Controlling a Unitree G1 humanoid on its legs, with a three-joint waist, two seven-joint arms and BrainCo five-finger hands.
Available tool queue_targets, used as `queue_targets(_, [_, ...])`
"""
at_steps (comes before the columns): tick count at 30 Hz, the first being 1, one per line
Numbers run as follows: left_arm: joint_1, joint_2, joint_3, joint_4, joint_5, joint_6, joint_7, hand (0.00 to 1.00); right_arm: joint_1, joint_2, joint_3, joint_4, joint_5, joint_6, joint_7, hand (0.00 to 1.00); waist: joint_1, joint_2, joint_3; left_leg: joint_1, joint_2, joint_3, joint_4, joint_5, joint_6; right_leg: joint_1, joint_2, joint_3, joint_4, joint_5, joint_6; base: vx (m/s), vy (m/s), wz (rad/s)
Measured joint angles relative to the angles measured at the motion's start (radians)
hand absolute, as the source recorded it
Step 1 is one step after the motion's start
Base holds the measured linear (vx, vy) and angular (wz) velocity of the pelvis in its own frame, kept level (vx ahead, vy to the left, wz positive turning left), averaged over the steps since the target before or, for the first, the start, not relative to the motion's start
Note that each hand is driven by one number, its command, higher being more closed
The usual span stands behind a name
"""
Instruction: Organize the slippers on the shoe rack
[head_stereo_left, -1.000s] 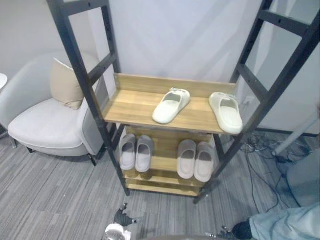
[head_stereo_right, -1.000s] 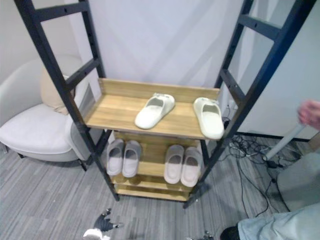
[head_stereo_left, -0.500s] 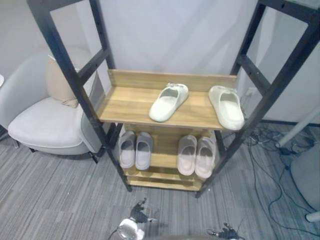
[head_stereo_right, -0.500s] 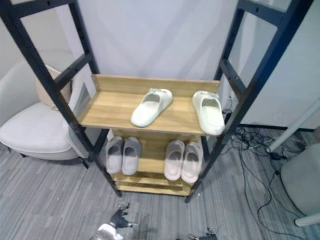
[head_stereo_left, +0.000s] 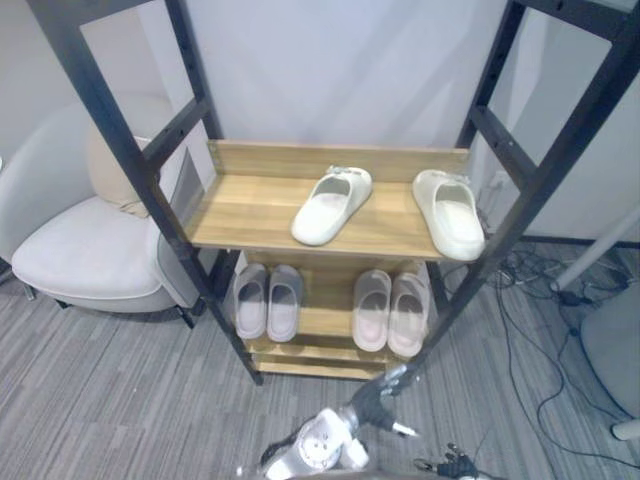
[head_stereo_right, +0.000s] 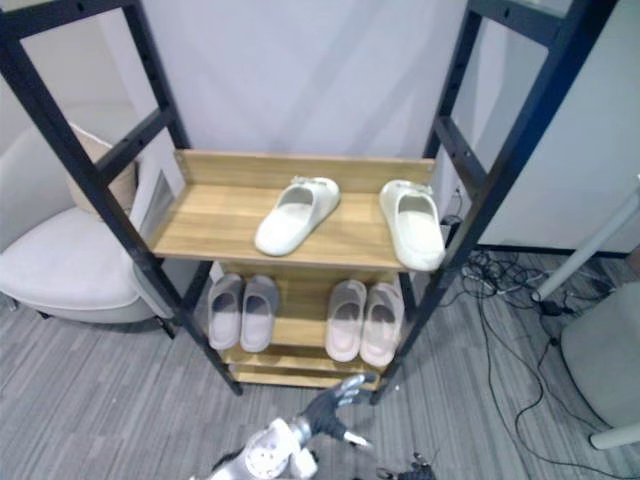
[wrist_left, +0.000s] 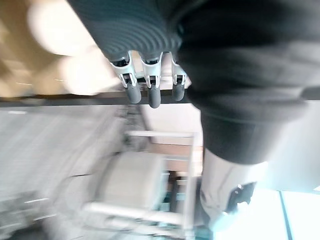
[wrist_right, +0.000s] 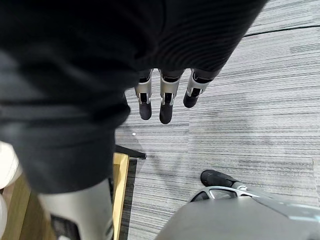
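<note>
Two white slippers lie on the top wooden shelf (head_stereo_left: 245, 215) of the black-framed shoe rack. One (head_stereo_left: 330, 205) sits askew near the middle, the other (head_stereo_left: 450, 213) lies straight at the right end. Two grey pairs (head_stereo_left: 266, 300) (head_stereo_left: 390, 312) stand side by side on the lower shelf. My left hand (head_stereo_left: 383, 385) hovers open in front of the rack's bottom right, holding nothing; its fingers (wrist_left: 150, 92) are stretched out. Low at the bottom edge is my right hand (head_stereo_left: 450, 465), its fingers (wrist_right: 165, 107) straight over the grey floor, empty.
A light armchair (head_stereo_left: 80, 250) with a beige cushion (head_stereo_left: 105, 170) stands left of the rack. Cables (head_stereo_left: 540, 290) trail on the floor to the right, beside a white pole (head_stereo_left: 600, 255) and a grey rounded object (head_stereo_left: 615, 345).
My left hand has risen from the bottom edge toward the rack's lower right front. The person at the lower right has gone. The camera shifted a little.
</note>
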Motion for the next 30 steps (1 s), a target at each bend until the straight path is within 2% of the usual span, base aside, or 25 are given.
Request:
queue_targets(5, [-0.114,-0.004,0.052,-0.069,-0.085,-0.019,0.063,0.0,-0.005,-0.007,0.027,0.016,0.0,0.003,-0.002,0.0,-0.01,-0.001,-0.028,-0.003,-0.001,-0.001,-0.001,0.0,0.0,-0.012,0.0,-0.002,0.0,0.0,0.0,0.0,0.0,0.0])
queue_targets(11, [-0.255,-0.003,0.148,-0.067,-0.11,-0.02,0.123,0.0,-0.019,-0.005,0.038,0.03,0.0,0.014,-0.001,0.0,-0.017,-0.011,-0.032,-0.002,-0.002,0.002,-0.001,0.0,0.0,-0.012,-0.001,0.0,0.0,0.002,-0.002,0.0,0.0,0.0])
queue_targets(13, [-0.359,-0.003,0.23,-0.015,-0.107,-0.021,0.155,0.0,-0.029,-0.003,0.04,0.03,0.0,0.022,0.002,0.0,-0.022,-0.017,-0.034,-0.002,-0.002,0.003,-0.001,0.0,0.0,-0.013,-0.001,0.0,-0.002,0.002,-0.002,0.0,0.0,0.0])
queue_targets(17, [-0.481,0.005,0.329,0.085,-0.077,-0.02,0.194,0.0,-0.038,0.001,0.039,0.03,-0.001,0.028,0.011,0.0,-0.033,-0.025,-0.029,-0.004,-0.002,0.006,-0.001,0.0,0.0,-0.014,-0.001,0.004,-0.005,0.003,-0.003,0.0,0.001,-0.01])
queue_targets(21, [-0.596,0.048,0.416,0.193,-0.026,-0.018,0.223,0.0,-0.047,0.005,0.031,0.028,-0.002,0.032,0.03,0.0,-0.043,-0.038,-0.021,-0.012,-0.001,0.022,-0.001,0.0,0.0,-0.033,0.0,0.017,-0.007,0.009,-0.007,-0.01,0.017,-0.11])
queue_targets(30, [-0.735,0.194,0.543,0.358,0.068,0.002,0.253,0.0,-0.04,0.017,-0.01,-0.006,-0.003,0.033,0.055,0.0,-0.061,-0.037,-0.009,-0.023,-0.009,0.084,-0.002,-0.004,0.007,-0.078,-0.002,0.079,-0.007,0.031,-0.008,-0.02,0.028,-0.21])
